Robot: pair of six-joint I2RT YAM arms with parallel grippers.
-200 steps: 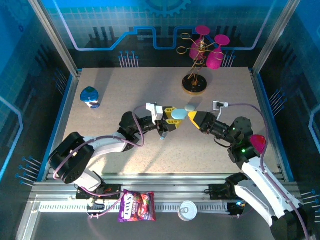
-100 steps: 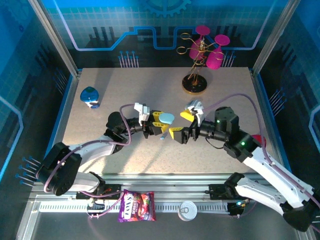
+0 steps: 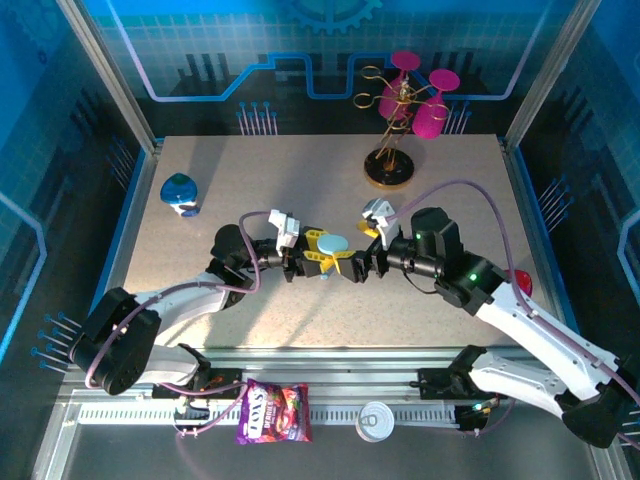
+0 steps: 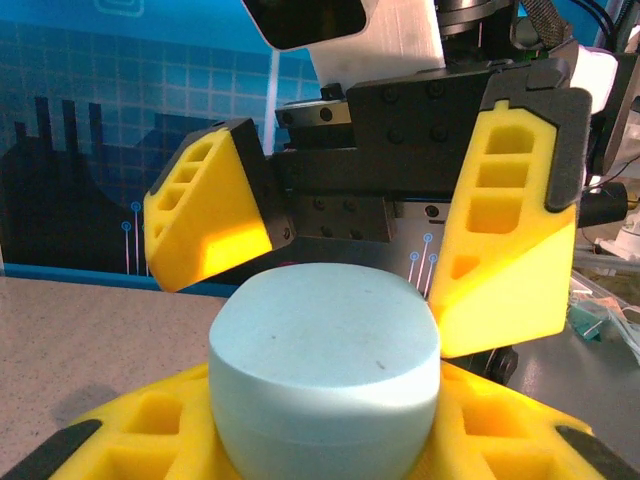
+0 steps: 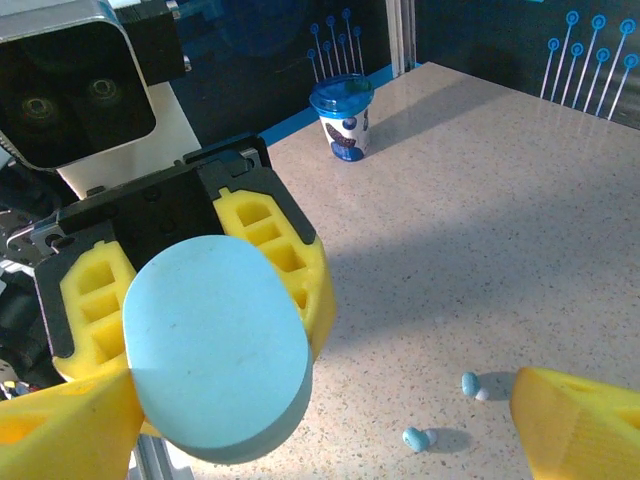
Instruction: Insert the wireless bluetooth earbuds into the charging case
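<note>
Two light blue earbuds (image 5: 470,383) lie loose on the table (image 5: 480,200), low and right of centre in my right wrist view, near each other but not touching. I've got the charging case (image 4: 325,370), pale blue with its lid down, pinched in my left gripper (image 3: 322,250) at mid-frame in the overhead view. My right gripper (image 4: 350,225) faces it nose to nose, yellow fingers (image 4: 505,230) spread wide, one on either side of the case. I can't tell whether they touch it. A blue-lidded cup (image 5: 342,118) stands at upper centre of the right wrist view.
</note>
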